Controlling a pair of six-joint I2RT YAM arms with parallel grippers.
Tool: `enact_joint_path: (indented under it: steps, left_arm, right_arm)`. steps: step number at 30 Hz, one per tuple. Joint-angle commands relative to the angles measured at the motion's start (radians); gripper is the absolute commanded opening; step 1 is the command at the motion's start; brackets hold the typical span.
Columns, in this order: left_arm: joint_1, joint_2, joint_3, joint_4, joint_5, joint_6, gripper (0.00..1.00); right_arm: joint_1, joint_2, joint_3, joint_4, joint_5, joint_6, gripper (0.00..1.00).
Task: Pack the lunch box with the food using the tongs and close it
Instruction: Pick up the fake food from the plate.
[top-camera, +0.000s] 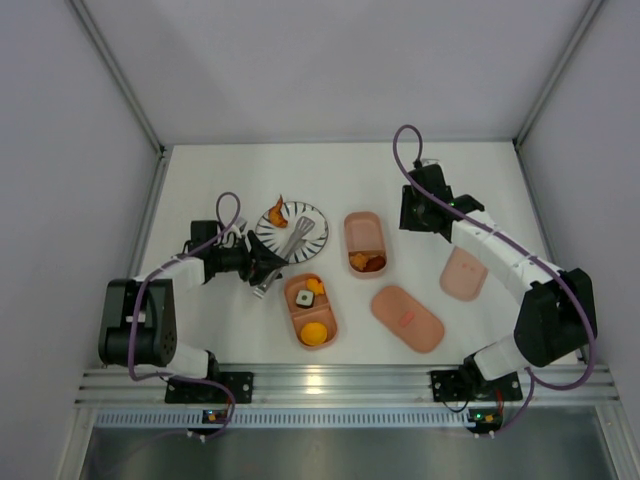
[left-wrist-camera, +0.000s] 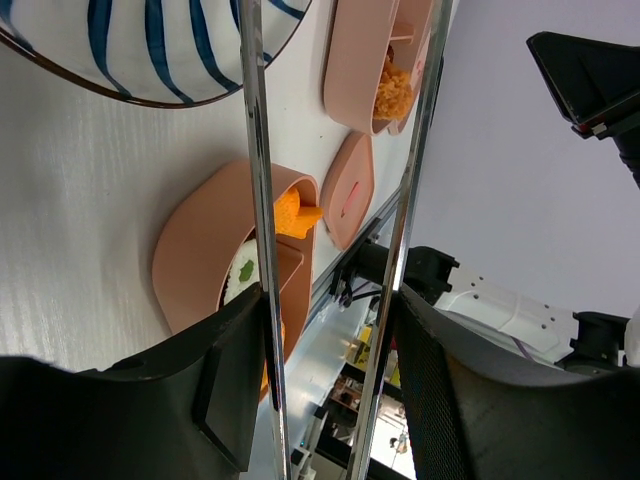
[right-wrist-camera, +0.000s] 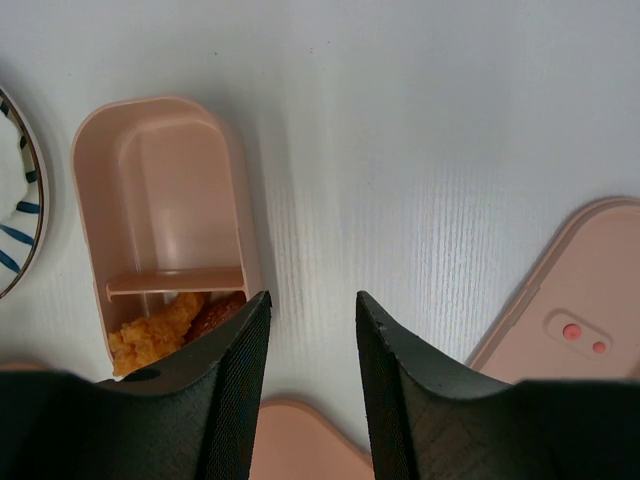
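I hold the tongs over the plate so I can reach the food there.

My left gripper (top-camera: 262, 270) is squeezed on the tongs (top-camera: 296, 236), pressing both thin arms, so the tips stick out over the striped plate (top-camera: 318, 222) near the middle of the tabletop. One orange bit (top-camera: 278, 212) sits on the plate's far rim, just past the tips and a little to their left. The near tray (top-camera: 288, 310), close to the tabletop's near edge, already has food in it. The far tray (top-camera: 365, 230) has fried bits at its near end. My right gripper (top-camera: 418, 212) hangs just beside that tray, fingers a little apart and holding nothing; it is waiting, I think. Both lids (top-camera: 407, 318) lie flat toward the right edge, so the trays are open for filling.
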Motion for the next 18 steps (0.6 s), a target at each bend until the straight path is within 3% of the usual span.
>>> enact_joint_path:
  steps: [1, 18]
  left_arm:
    - [0.006, 0.009, 0.035, 0.082, 0.036, -0.009, 0.55]
    - [0.006, 0.059, 0.041, 0.132, 0.06, -0.038, 0.53]
  right_arm:
    - [-0.009, -0.044, 0.003, 0.002, 0.019, -0.004, 0.39]
    - [-0.009, -0.044, -0.011, 0.014, 0.021, 0.0, 0.39]
